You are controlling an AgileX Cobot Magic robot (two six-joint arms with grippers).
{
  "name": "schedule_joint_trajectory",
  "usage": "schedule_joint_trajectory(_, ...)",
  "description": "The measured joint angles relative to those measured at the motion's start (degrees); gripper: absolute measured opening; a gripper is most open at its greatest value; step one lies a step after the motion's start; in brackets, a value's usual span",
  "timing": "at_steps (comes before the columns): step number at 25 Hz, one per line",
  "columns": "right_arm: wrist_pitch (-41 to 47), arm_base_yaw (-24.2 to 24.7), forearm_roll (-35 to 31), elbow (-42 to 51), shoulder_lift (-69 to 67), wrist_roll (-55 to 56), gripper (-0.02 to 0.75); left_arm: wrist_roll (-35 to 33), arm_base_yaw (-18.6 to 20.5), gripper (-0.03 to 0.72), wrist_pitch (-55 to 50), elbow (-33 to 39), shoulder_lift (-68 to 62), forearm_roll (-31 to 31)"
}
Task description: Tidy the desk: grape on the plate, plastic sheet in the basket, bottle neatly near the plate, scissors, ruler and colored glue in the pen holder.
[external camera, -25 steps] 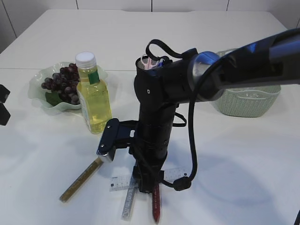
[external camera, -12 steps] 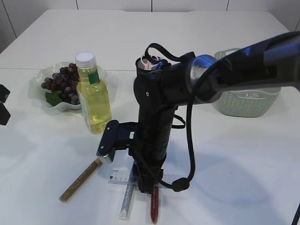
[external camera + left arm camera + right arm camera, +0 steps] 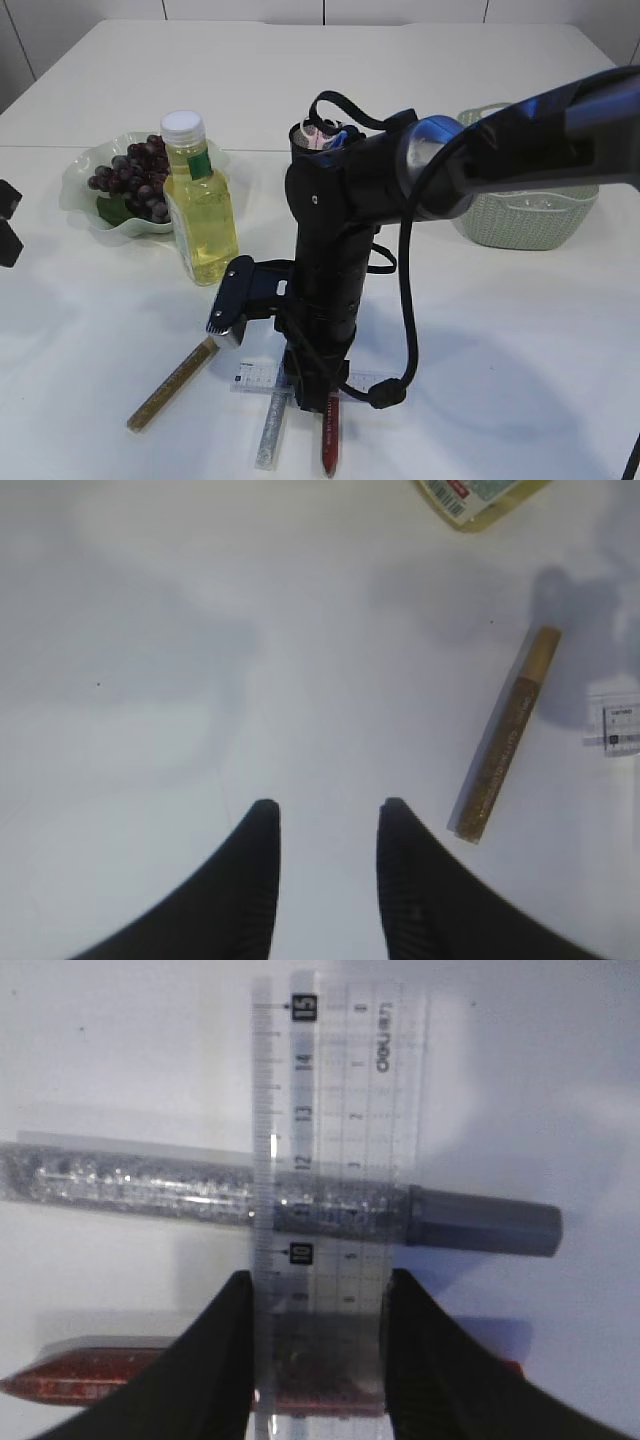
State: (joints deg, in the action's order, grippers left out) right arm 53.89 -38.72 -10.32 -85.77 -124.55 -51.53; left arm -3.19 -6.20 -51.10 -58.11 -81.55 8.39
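My right gripper [image 3: 318,1285] points straight down at the table's front, its jaws closed against both long edges of the clear ruler [image 3: 340,1110]. Under the ruler lie a silver glitter glue [image 3: 130,1185] and a red glitter glue [image 3: 100,1372]. A gold glitter glue [image 3: 172,385] lies to their left. The bottle [image 3: 200,205] of yellow liquid stands upright beside the plate [image 3: 80,195], which carries the grape [image 3: 135,178]. The pen holder [image 3: 320,135] is mostly hidden behind the right arm. My left gripper [image 3: 325,810] hovers open over bare table. I cannot make out the plastic sheet or the scissors.
A pale green woven basket [image 3: 530,215] stands at the right, behind the right arm. The right arm and its cable cross the middle of the exterior view. White tabletop stretches around the gold glue [image 3: 505,735] and at the front right.
The right jaws have narrowed onto the ruler's edges. The ruler has shifted and turned slightly on the table, and the silver glue under it has moved a little. The left gripper is still.
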Motion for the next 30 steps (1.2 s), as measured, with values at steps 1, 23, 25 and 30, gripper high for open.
schedule_joint_trajectory(1, 0.1, 0.0, 0.0, 0.0, 0.4, 0.0, 0.309, 0.0, 0.0, 0.243, 0.0, 0.0, 0.0, 0.0)
schedule_joint_trajectory(23, -4.1, 15.8, -31.7, -0.1, 11.8, -17.6, 0.307, 0.0, 0.0, 0.242, -1.8, 0.0, 0.0, 0.2)
schedule_joint_trajectory(25, -4.6, 19.0, -39.4, -0.1, 11.8, -23.0, 0.307, 0.0, 0.0, 0.242, -2.7, 0.0, 0.0, 0.2)
schedule_joint_trajectory(30, -6.0, 25.8, -61.2, -0.1, 11.8, -41.6, 0.307, 0.0, 0.0, 0.242, -4.7, 0.0, 0.0, 0.2)
